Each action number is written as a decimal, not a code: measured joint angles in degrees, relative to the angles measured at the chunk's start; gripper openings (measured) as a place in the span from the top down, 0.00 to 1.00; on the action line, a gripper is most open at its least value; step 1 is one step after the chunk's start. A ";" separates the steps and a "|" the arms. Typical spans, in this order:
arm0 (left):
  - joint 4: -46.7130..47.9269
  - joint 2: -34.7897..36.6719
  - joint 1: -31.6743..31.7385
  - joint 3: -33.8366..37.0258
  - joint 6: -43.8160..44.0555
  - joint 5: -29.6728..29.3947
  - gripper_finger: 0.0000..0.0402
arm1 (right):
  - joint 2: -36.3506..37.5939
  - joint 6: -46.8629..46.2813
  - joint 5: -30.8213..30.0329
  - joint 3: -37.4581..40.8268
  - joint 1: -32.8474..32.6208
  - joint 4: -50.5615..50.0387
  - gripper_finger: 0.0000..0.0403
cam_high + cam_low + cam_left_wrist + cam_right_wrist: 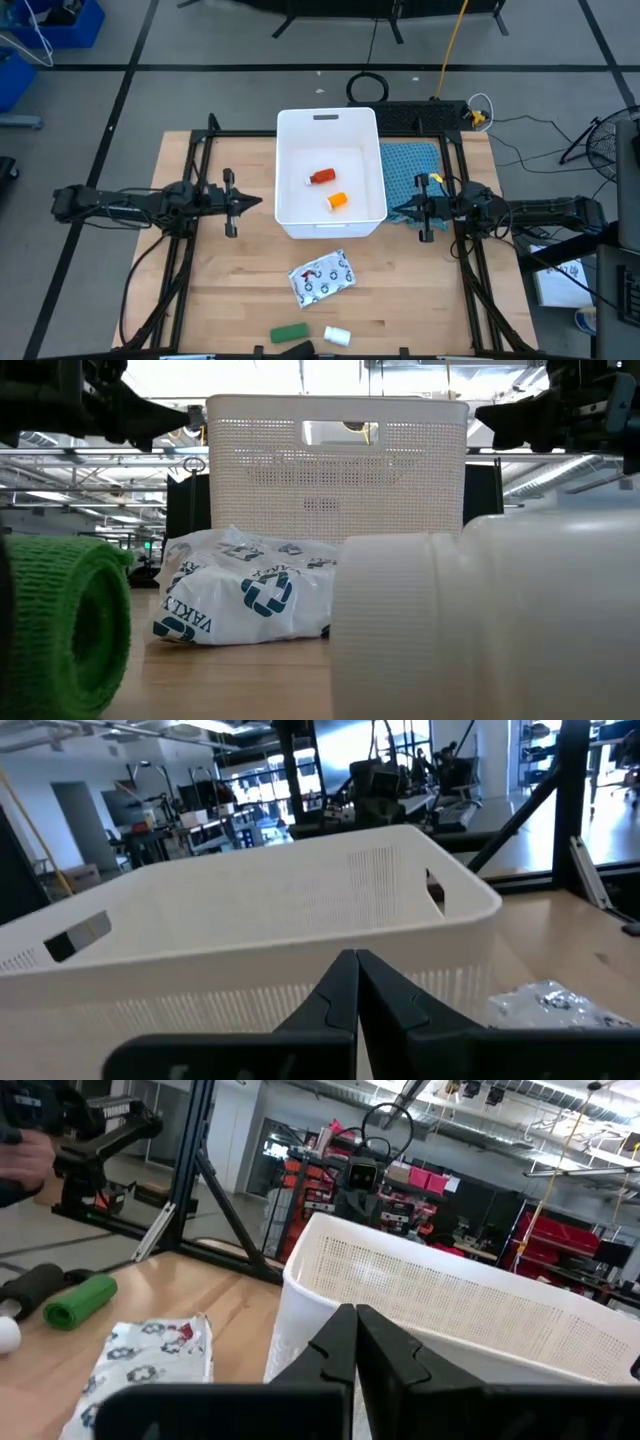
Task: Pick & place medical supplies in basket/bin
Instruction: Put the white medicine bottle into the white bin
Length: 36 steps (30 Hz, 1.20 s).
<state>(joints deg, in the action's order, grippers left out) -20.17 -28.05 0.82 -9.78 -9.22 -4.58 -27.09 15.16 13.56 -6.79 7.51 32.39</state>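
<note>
The white tub (331, 228) stands mid-table, holding a red bottle (322, 177) and an orange bottle (338, 201). Nearer the table's near edge lie the white printed pouch (323, 276), a green roll of wrap, a dark roll of wrap and a white bottle (337, 336). In the low view the pouch (240, 595) lies before the tub (336, 470), with the green roll of wrap and white bottle (480, 620) up close. My left gripper (258, 202) hovers shut left of the tub, seen shut in its wrist view (356, 960). My right gripper (392, 211) hovers shut right of the tub (354, 1315).
A teal cloth (412, 165) lies on the table right of the tub, under the right arm. Black frame rails run along the table's left and right sides. Bare wood shows to the left of the pouch and to its right.
</note>
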 joint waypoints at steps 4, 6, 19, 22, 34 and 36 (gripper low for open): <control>-1.16 0.00 0.00 0.62 -1.39 -0.16 0.99 | 0.02 1.40 -0.09 0.00 0.00 -0.11 1.00; -1.44 0.02 0.00 0.23 -2.57 -0.93 0.99 | 0.02 2.95 -0.11 0.00 0.00 0.90 1.00; -3.89 0.00 0.00 0.15 -2.66 -2.27 0.90 | -7.28 5.10 -8.93 -13.33 -17.01 -7.63 1.00; -4.02 0.00 0.00 0.15 -2.66 -3.41 0.91 | -13.12 5.05 -17.26 -15.89 -25.11 -7.01 1.00; -4.10 0.00 0.00 0.15 -1.39 -5.53 0.99 | -41.65 -6.49 -44.53 -28.29 -49.25 0.21 1.00; -4.12 0.00 0.00 0.15 -0.50 -5.56 0.99 | -46.25 -8.80 -46.95 -32.66 -50.90 -3.20 1.00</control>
<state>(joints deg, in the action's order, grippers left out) -24.28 -28.05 0.82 -9.63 -9.72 -10.14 -73.34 6.36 -33.38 -39.44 -43.39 29.19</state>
